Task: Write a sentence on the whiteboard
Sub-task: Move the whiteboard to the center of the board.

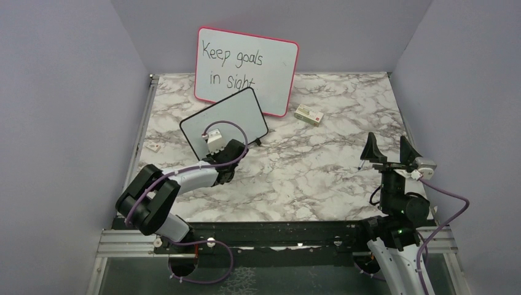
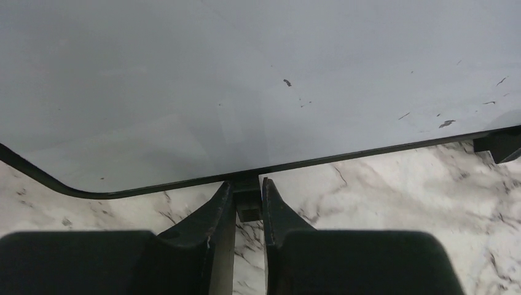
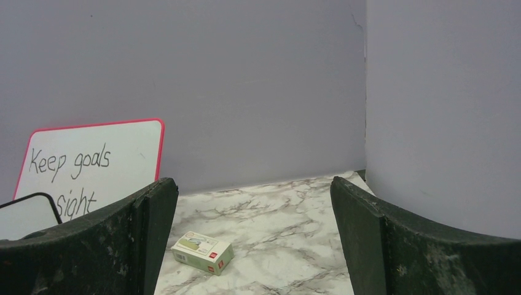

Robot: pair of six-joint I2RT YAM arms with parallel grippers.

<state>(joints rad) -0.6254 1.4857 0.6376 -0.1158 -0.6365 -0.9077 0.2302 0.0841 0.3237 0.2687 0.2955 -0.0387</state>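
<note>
Two boards stand at the far side of the tabletop (image 1: pixel 319 166) in the top view. The whiteboard (image 1: pixel 236 110), small, with a black frame and rounded corners, leans tilted at about 10 o'clock from the tabletop's middle, just in front of the pink-framed board (image 1: pixel 246 67) at 12 o'clock. Its white face looks plain. The left end effector (image 1: pixel 212 136) is at its lower edge. The right end effector (image 1: pixel 388 147) is at 4 o'clock, well apart, with jaws wide open and holding nothing.

From the left wrist, the fingers (image 2: pixel 218 221) are closed on a little black foot (image 2: pixel 247 209) under the bottom frame. The face carries some small dark specks toward 2 o'clock.

From the right wrist, a corner of the whiteboard shows at 9 o'clock, and a small box (image 3: pixel 202 252) lies on the marble.
</note>
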